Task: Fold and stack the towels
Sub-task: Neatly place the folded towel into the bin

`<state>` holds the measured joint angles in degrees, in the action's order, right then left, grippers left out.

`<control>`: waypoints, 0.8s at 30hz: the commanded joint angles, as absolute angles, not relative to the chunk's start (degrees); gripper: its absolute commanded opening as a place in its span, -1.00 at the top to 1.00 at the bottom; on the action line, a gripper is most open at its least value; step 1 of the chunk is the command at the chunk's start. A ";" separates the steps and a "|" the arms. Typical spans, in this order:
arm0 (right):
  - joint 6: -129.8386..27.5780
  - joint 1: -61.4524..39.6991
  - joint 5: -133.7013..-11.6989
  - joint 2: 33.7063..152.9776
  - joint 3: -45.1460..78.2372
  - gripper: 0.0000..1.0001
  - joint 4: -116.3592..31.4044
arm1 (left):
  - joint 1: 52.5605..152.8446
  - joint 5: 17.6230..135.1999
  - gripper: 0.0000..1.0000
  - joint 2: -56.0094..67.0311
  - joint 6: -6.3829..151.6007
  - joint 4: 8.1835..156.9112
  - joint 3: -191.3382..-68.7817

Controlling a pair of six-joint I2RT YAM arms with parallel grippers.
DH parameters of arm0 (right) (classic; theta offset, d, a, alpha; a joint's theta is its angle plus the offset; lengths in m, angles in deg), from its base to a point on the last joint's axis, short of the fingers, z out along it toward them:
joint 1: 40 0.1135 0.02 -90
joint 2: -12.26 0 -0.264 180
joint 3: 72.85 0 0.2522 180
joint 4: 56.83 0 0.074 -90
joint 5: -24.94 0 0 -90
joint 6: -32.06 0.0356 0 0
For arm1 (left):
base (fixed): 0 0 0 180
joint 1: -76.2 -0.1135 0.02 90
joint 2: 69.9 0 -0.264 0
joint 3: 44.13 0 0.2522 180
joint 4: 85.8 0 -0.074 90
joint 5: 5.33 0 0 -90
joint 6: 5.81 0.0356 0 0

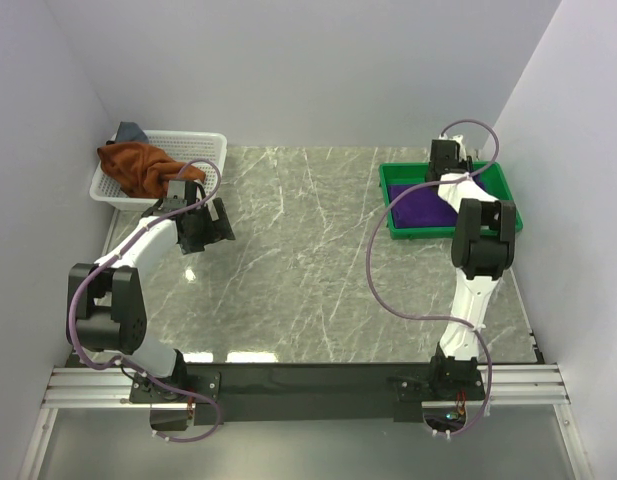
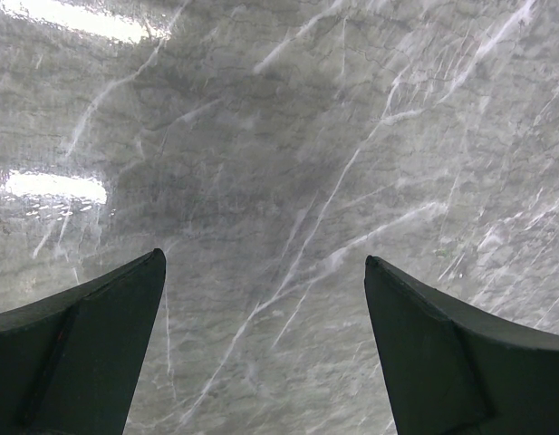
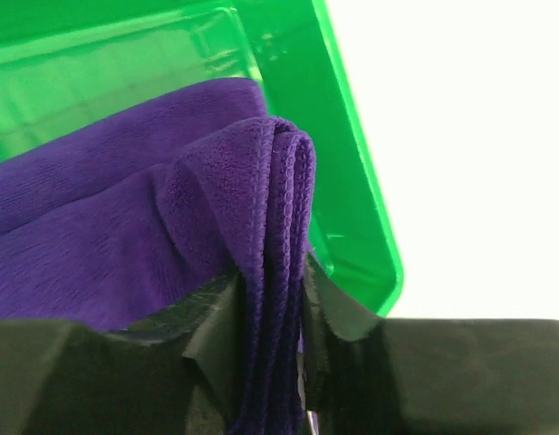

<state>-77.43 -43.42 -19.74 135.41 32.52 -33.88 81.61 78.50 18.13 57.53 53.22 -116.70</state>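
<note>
At the far right corner of the table [image 1: 308, 270], the green tray [image 1: 386, 200] sits with its right side close to the table's right edge. The purple towel [image 1: 418, 205] lies inside it. The right gripper [image 3: 270, 294] reaches over the tray's far end, and its jaws are clamped on an upright fold of that towel, with hemmed edges stacked between the fingers. The fold stands just beside the tray's right wall, so there is little room on that side.

At the far left corner, the white mesh basket [image 1: 206, 150] holds the rust-brown towel [image 1: 138, 168], which is heaped and spilling over the left rim. A grey-blue towel [image 1: 131, 131] peeks out behind it at the far rim. The left gripper [image 2: 261, 263] hovers just beside the basket's near right corner. Its jaws are spread wide and hold nothing, with only marble beneath them.

Between the basket and the tray, the whole middle of the table shows bare marble out to its near edge.
</note>
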 commanded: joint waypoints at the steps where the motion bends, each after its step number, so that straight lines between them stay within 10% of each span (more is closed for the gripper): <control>1: -79.65 -44.40 -13.91 136.01 34.69 0.25 -39.73 | 81.48 77.82 -0.93 18.08 57.73 54.25 -117.83; 15: -77.12 -47.21 -8.45 134.71 34.96 -0.27 -39.91 | 81.83 77.99 -0.93 18.87 57.82 54.60 -118.01; 24: -53.74 -46.77 -35.32 112.41 31.18 -0.50 -21.64 | 81.83 81.06 -0.97 12.03 58.09 57.59 -116.96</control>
